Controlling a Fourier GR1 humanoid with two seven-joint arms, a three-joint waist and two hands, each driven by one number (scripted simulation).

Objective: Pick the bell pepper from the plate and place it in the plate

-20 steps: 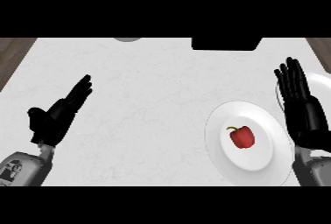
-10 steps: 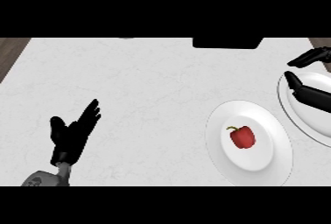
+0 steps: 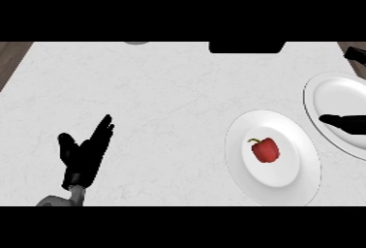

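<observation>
Pepper not yet picked, nearer my right hand.

The red bell pepper (image 3: 265, 149) lies on the near plate (image 3: 293, 181), lower right of the frame, green stem toward the upper left. My right hand (image 3: 346, 123) shows at the right edge over the second plate (image 3: 330, 92); the pepper lies down-left of it, and I cannot tell its fingers' state. My left hand (image 3: 84, 153) rests open over the desk (image 3: 164, 87), lower left, well apart.

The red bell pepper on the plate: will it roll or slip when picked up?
The bell pepper looks rounded and glossy, so it may slip. It lies on its side on the plate, stem sideways, so a nudge could probably roll it.
</observation>
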